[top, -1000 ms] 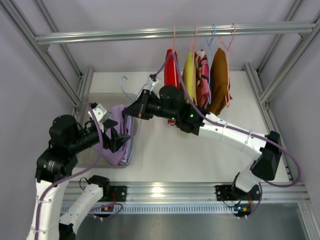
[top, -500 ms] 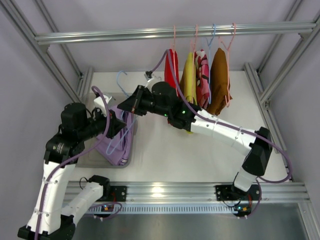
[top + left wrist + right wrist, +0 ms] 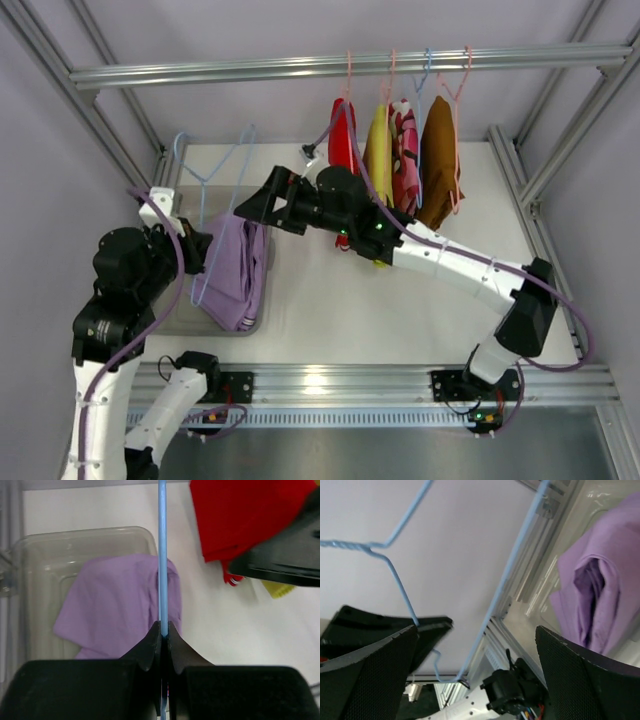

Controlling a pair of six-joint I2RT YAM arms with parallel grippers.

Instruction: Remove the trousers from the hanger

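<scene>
The left gripper (image 3: 164, 627) had its two fingers pressed together on the thin wire of a blue hanger (image 3: 162, 555), and this wire went straight up from the pinch, above the clear bin (image 3: 35, 580). The lilac trousers (image 3: 115, 605) were not on the hanger: they lay crumpled inside the bin, on its side farther from the left arm, directly under the held wire in the wrist view. Whether the low part of the wire touched the cloth, I could not tell. In the top view the left gripper (image 3: 197, 250) stood over the bin's middle, and the hanger's hook rose past the bin's far edge. The right gripper (image 3: 243, 208) hovered just beyond the bin's right rim with its jaws spread wide and nothing between them; in its own camera the blue wire crossed the view and the lilac cloth showed to the right. Farther right of the bin, well apart from it, the red trousers (image 3: 342, 140) and the yellow-green trousers (image 3: 378, 150) hung on pink hangers.
</scene>
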